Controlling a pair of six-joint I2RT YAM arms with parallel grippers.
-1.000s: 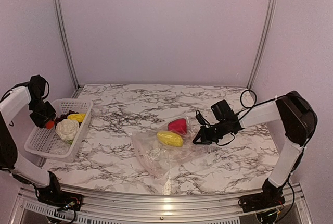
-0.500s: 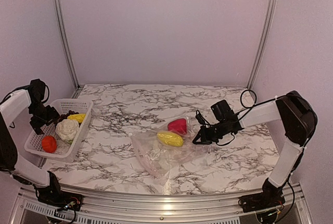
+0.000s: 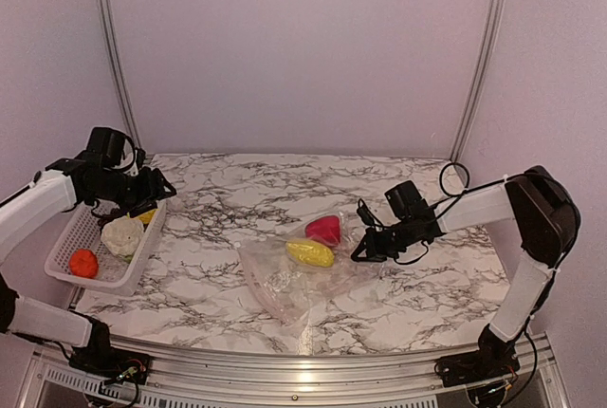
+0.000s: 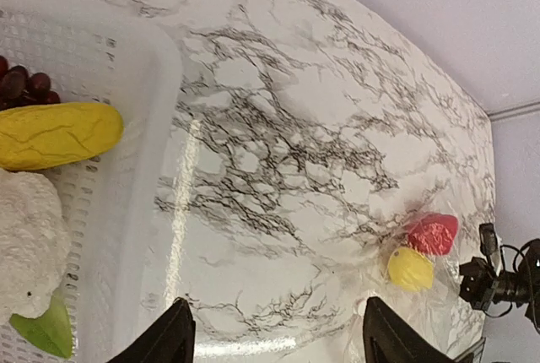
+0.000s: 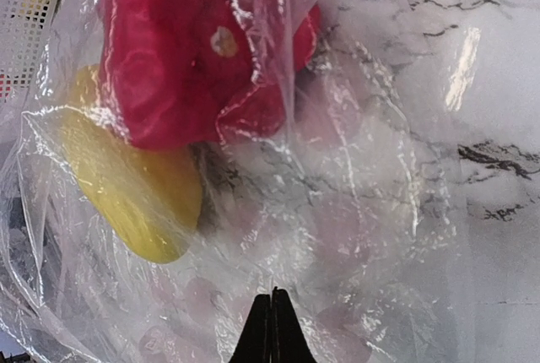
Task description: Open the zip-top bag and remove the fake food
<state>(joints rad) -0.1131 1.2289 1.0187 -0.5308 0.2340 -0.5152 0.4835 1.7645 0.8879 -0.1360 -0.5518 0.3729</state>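
The clear zip-top bag point(image 3: 302, 282) lies crumpled mid-table. It holds a yellow piece point(image 3: 310, 253) and a pink-red piece point(image 3: 324, 230). My right gripper point(image 3: 361, 251) is shut on the bag's right edge. In the right wrist view its shut tips point(image 5: 272, 322) pinch the plastic point(image 5: 363, 211), just below the pink-red piece point(image 5: 202, 42) and the yellow piece point(image 5: 126, 186). My left gripper point(image 3: 152, 185) is open and empty above the far right corner of the white basket point(image 3: 64, 251). In the left wrist view the left gripper point(image 4: 278, 346) frames bare table, with the bag point(image 4: 396, 249) further off.
The basket holds an orange-red fruit point(image 3: 83, 262), the cauliflower point(image 3: 123, 234) and a yellow piece point(image 3: 147, 215). The left wrist view shows the basket rim point(image 4: 160, 67), yellow corn point(image 4: 55, 135), grapes point(image 4: 21, 84) and cauliflower point(image 4: 25, 245). Walls close in the table's back and sides.
The orange-red fruit left my left gripper and now lies in the basket. The left gripper then rose and swung right, over the basket's far corner. The right arm has not moved.
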